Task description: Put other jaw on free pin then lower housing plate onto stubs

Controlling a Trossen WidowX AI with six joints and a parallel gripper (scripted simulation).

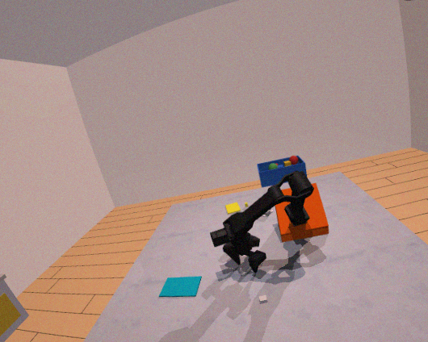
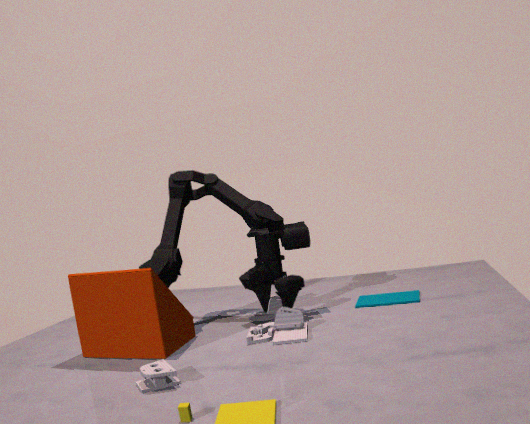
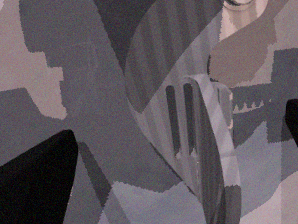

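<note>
My gripper [image 1: 247, 267] [image 2: 277, 309] [image 3: 184, 125] is open and low over the table, its fingers wide apart, with nothing held. A grey ribbed jaw with two dark slots [image 3: 187, 120] lies between the fingertips in the wrist view, in shadow; small tooth shapes show at its right. In the exterior view a white base [image 2: 290, 336] with a grey arched part [image 2: 289, 318] stands just in front of the fingers, a small white piece [image 2: 259, 334] at its left. A white plate with two holes [image 2: 158, 368] sits on a foot near the orange block. Pins are too small to tell.
The orange block [image 1: 305, 210] [image 2: 115, 315] stands by the arm's base. A cyan sheet [image 1: 181, 286] [image 2: 389, 299], a yellow sheet [image 1: 232, 208] [image 2: 248, 412], a small yellow block [image 2: 185, 412] and a small white block [image 1: 262, 298] lie around. A blue bin [image 1: 272, 177] stands behind.
</note>
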